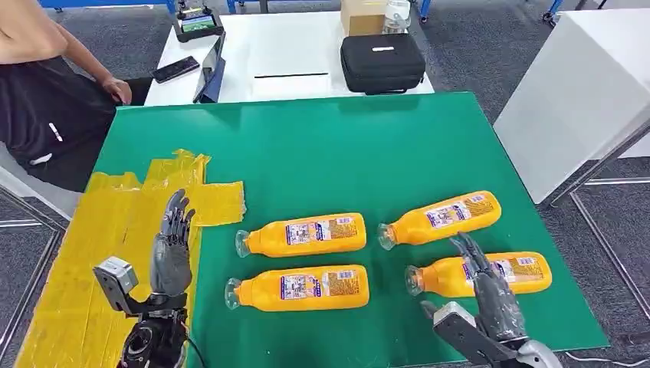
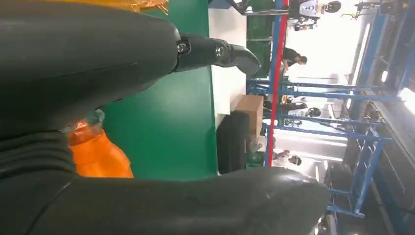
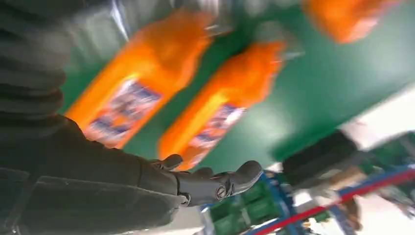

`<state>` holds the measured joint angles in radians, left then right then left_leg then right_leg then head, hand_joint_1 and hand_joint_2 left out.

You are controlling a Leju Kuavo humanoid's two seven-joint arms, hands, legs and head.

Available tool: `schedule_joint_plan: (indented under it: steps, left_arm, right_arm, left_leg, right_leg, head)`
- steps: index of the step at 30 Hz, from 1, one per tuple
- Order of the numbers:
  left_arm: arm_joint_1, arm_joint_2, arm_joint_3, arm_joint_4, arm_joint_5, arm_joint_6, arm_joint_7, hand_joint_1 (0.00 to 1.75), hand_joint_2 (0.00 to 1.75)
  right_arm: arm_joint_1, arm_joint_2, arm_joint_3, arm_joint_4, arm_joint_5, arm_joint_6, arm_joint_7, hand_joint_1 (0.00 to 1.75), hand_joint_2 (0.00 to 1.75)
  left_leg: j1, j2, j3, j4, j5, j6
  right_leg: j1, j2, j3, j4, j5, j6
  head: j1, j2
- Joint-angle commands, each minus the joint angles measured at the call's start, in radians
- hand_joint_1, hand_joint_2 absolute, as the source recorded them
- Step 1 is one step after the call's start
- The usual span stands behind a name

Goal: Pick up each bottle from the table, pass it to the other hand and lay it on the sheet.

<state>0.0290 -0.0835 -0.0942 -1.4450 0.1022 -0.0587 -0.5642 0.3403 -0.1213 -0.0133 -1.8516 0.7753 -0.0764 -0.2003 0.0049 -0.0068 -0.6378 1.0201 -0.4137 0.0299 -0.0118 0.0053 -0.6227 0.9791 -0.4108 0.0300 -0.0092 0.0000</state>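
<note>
My right hand (image 1: 490, 295), fingers spread, empty, over nearest bottle (image 1: 479, 274). My left hand (image 1: 170, 249), fingers spread, over yellow sheet (image 1: 92, 253).

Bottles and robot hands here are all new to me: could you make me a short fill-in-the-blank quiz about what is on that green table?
1. The number of orange bottles lying on the green table is ____.
2. The crinkled sheet under the left hand is coloured ____.
3. The right hand hovers over the bottle nearest the table's ____ edge.
4. Both hands hold ____.

Missing words: four; yellow; right; nothing
</note>
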Motion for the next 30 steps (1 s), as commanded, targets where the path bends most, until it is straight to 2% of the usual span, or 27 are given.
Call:
schedule_joint_plan:
  steps: [1, 4, 12, 18, 23, 28, 29, 30]
  left_arm:
    - [0.034, -0.018, 0.066, 0.007, -0.001, -0.001, 0.002, 0.00, 0.00]
    - [0.007, -0.024, 0.060, 0.022, -0.001, -0.003, 0.004, 0.00, 0.00]
    - [-0.010, -0.027, 0.029, 0.031, 0.000, -0.013, 0.020, 0.00, 0.00]
    - [-0.015, -0.029, 0.024, 0.036, 0.000, -0.014, 0.021, 0.00, 0.00]
    - [-0.080, -0.034, -0.006, 0.108, 0.005, -0.023, 0.036, 0.00, 0.00]
    - [-0.079, -0.026, -0.015, 0.117, 0.010, -0.024, 0.036, 0.00, 0.00]
    - [-0.073, -0.023, -0.016, 0.115, 0.016, -0.023, 0.034, 0.00, 0.00]
    - [-0.071, -0.021, -0.019, 0.116, 0.020, -0.023, 0.032, 0.00, 0.00]
  right_arm:
    - [0.031, -0.030, -0.214, -0.024, 0.148, 0.066, 0.012, 0.00, 1.75]
    - [-0.012, -0.042, -0.232, 0.015, 0.173, 0.078, 0.021, 0.00, 1.75]
    - [-0.026, -0.002, -0.250, 0.034, 0.278, 0.105, 0.059, 0.00, 1.75]
    - [-0.040, -0.003, -0.250, 0.056, 0.284, 0.110, 0.057, 0.00, 1.75]
    - [-0.090, -0.087, -0.243, 0.189, 0.290, 0.155, 0.050, 0.00, 1.75]
    - [-0.082, -0.093, -0.228, 0.196, 0.291, 0.159, 0.053, 0.00, 1.75]
    - [-0.080, -0.096, -0.226, 0.196, 0.289, 0.160, 0.055, 0.00, 1.75]
    - [-0.081, -0.094, -0.225, 0.202, 0.287, 0.161, 0.058, 0.00, 1.75]
  left_leg:
    - [0.000, 0.000, 0.005, 0.000, -0.002, -0.001]
    - [0.000, 0.001, 0.003, 0.000, -0.002, -0.001]
    - [0.001, 0.000, 0.006, -0.001, -0.002, -0.001]
    - [0.001, 0.001, 0.006, -0.001, -0.001, -0.001]
    - [0.001, 0.001, 0.007, -0.001, -0.001, -0.001]
    - [0.000, 0.001, 0.003, -0.001, 0.000, 0.000]
    - [0.000, 0.000, 0.009, -0.002, -0.002, -0.001]
    - [0.000, 0.001, 0.006, -0.001, -0.001, 0.000]
  right_leg:
    - [0.000, -0.001, 0.005, 0.000, -0.003, -0.001]
    - [0.001, 0.000, 0.004, -0.001, -0.001, -0.001]
    - [0.001, -0.001, 0.007, -0.001, -0.002, -0.001]
    - [0.001, -0.001, 0.006, -0.002, -0.001, -0.001]
    - [0.001, -0.002, 0.008, -0.003, -0.001, -0.001]
    - [0.000, -0.001, 0.004, -0.002, 0.000, 0.000]
    - [0.000, -0.002, 0.010, -0.003, -0.002, -0.001]
    - [0.000, 0.000, 0.006, -0.002, -0.001, -0.001]
  head:
    - [0.000, 0.000]
    - [0.000, 0.000]
    - [0.000, 0.000]
    - [0.000, 0.000]
    - [0.000, 0.000]
    - [0.000, 0.000]
    - [0.001, 0.000]
    - [0.000, 0.000]
